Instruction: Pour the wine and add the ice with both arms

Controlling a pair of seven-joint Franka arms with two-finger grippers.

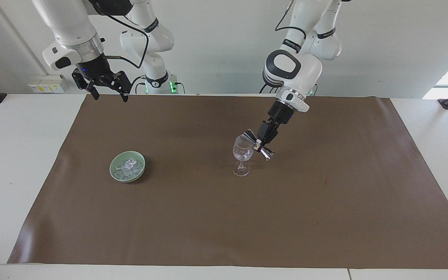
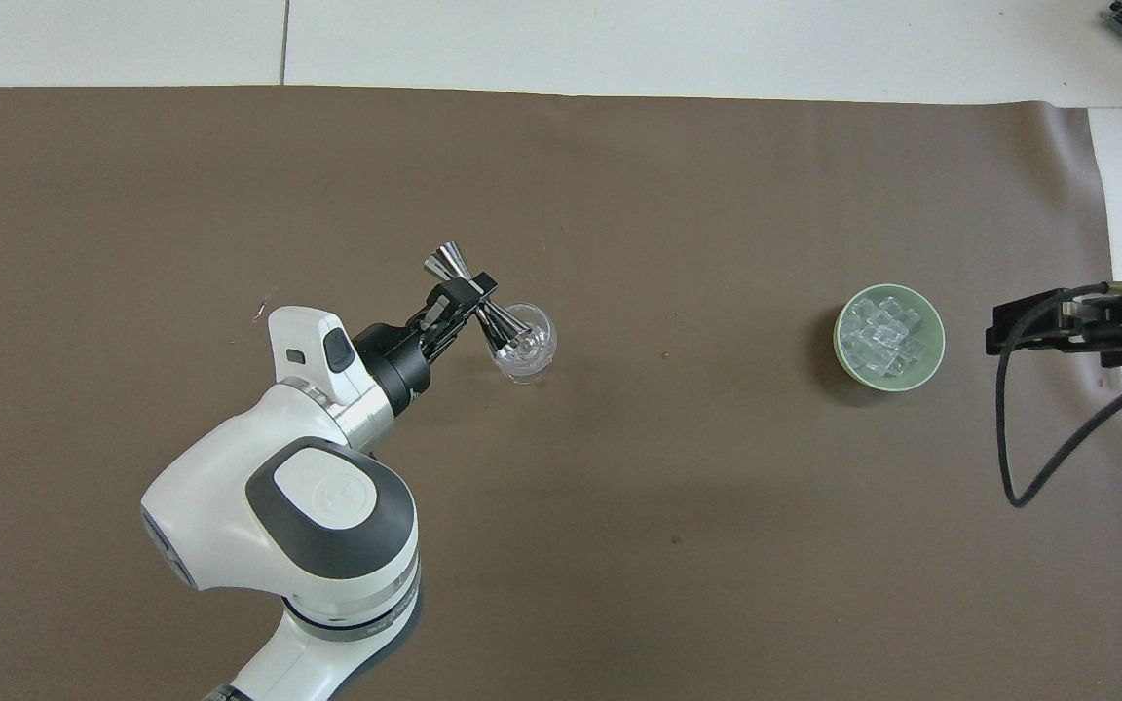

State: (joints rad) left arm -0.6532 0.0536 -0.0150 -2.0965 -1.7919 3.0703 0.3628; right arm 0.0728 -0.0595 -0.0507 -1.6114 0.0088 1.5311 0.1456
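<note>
A clear stemmed wine glass point(image 1: 242, 153) point(image 2: 522, 343) stands upright mid-table. My left gripper point(image 1: 261, 143) point(image 2: 471, 295) is shut on the waist of a silver double-cone jigger point(image 1: 267, 154) point(image 2: 446, 263). The jigger is tilted, with one cone at the glass's rim. The wine is not in view; the glass looks clear. The ice point(image 1: 128, 166) point(image 2: 880, 336) lies heaped in a pale green bowl point(image 1: 112, 167) point(image 2: 839, 336) toward the right arm's end. My right gripper point(image 1: 110, 96) point(image 2: 994, 329) waits open and empty in the air over the mat's edge by its base.
A brown mat point(image 1: 224, 225) point(image 2: 619, 175) covers most of the white table point(image 1: 14, 155). A black cable point(image 2: 1009, 438) hangs from the right arm's wrist beside the bowl.
</note>
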